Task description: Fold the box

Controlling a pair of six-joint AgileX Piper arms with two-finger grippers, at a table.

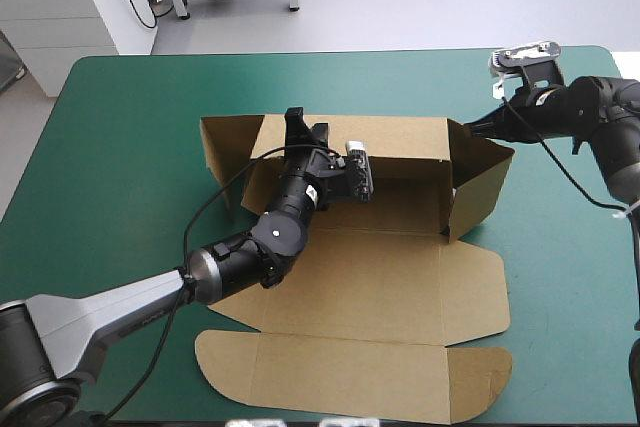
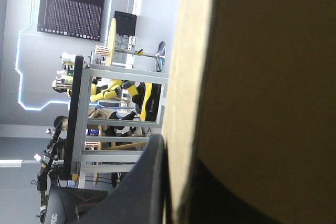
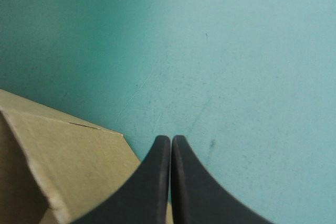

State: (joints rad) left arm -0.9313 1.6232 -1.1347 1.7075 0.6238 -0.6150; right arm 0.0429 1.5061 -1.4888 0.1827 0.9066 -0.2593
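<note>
— What lies nearest in the high view?
— The flat lid of the box [image 1: 400, 287], with its rounded edge close to the table's near edge. There is one box, mid-table. Its back wall and right side wall are raised, and a flap stands at the back left corner.
— And the grippers?
— Two. The left gripper [image 1: 305, 130] pinches the top of the back wall. The right gripper [image 1: 480, 129] points at the raised right wall from outside.
— Room to move?
— Bare teal-green cover [image 1: 120, 147] lies left, right and beyond the box.
— The left wrist view?
— One black finger [image 2: 147, 182] lies against the board's edge, with the sheet nipped between the jaws. Brown board fills the right half.
— The right wrist view?
— The jaws are pressed together in a point and hold nothing. They are just beside a brown corner of the box; I cannot tell whether they touch it. Open cover lies ahead.
</note>
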